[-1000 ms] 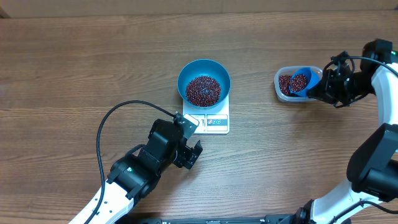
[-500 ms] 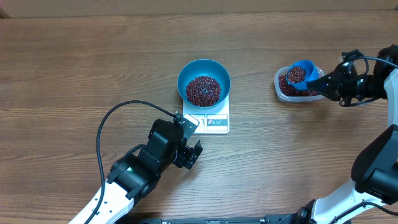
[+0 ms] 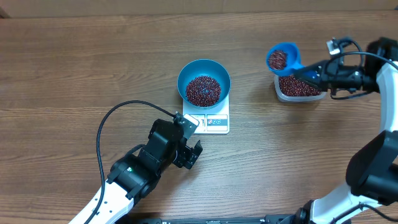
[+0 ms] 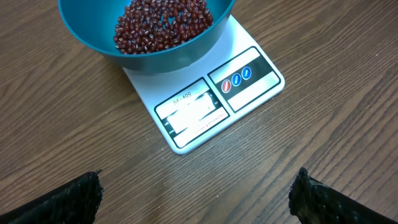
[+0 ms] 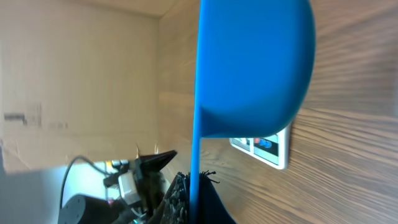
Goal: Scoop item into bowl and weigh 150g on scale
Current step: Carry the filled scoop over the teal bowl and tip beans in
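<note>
2 stores of beans (image 3: 203, 91) are in view: a maroon heap inside the blue bowl (image 3: 186, 73), which sits squarely on the white scale (image 3: 215, 122) so that whatever lands in it gets weighed, and a second supply in the clear tub (image 3: 277, 91) well to the right. The right gripper (image 3: 314, 71) has its jaws clamped tight on the handle of a small blue scoop (image 3: 283, 59), carrying it roughly level above the table (image 3: 74, 62) at the tub's far-left corner, mouth up, with a dark load visible inside; that attitude looks chosen to keep the load from spilling on the way across. From the right wrist view only the scoop's blue underside shows, with a corner of the scale past it. Bare wood lies between scoop and bowl, so nothing seems to block the crossing. The left gripper (image 4: 196, 198) rests low just in front of the scale with its fingers spread as wide as they go and nothing between them, probably parked there so its camera faces the display (image 4: 189, 114); the reading is washed out and cannot be made out. 1 black cable (image 3: 101, 142) loops over the table beside the left arm, well clear of the scale. Whether 150 has been reached cannot be judged, so the next pour calls for a slow tilt over the bowl's middle.
</note>
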